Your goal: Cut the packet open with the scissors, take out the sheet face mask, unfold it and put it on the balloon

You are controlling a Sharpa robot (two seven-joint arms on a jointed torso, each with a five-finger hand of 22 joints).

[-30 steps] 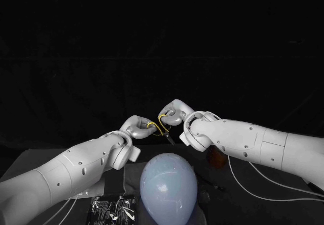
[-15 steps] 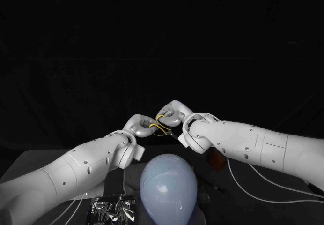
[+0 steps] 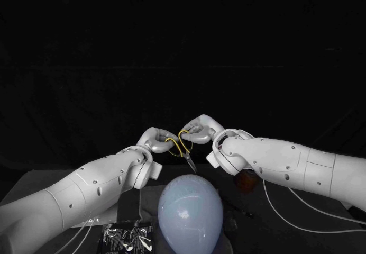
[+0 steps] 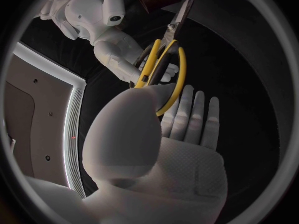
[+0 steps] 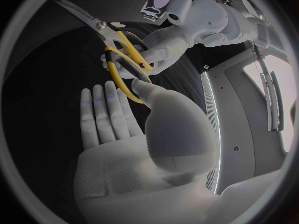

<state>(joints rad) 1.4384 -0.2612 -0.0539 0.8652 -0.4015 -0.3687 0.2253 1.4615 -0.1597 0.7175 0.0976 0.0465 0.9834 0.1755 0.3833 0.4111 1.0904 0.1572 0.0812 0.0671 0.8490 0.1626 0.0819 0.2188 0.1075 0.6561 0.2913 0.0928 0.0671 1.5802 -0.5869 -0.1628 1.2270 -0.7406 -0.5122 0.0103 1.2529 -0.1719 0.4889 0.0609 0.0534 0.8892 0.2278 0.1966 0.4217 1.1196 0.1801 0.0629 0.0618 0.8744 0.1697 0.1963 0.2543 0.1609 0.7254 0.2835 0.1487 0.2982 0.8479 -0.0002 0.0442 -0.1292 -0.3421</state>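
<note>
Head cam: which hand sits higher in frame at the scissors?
The right hand, entering from the picture's right; the left hand sits lower. Both hold the yellow-handled scissors.

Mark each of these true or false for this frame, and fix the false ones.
1. Both hands hold the yellow-handled scissors up over the balloon. True: the left hand and the right hand each hold a handle loop of the scissors, above the balloon.
2. The left hand pinches the packet. False: the packet lies on the table beside the balloon, with no hand on it.
3. The scissor blades point down toward the balloon. True.
4. The sheet mask already covers the balloon. False: the balloon's surface is bare.
</note>
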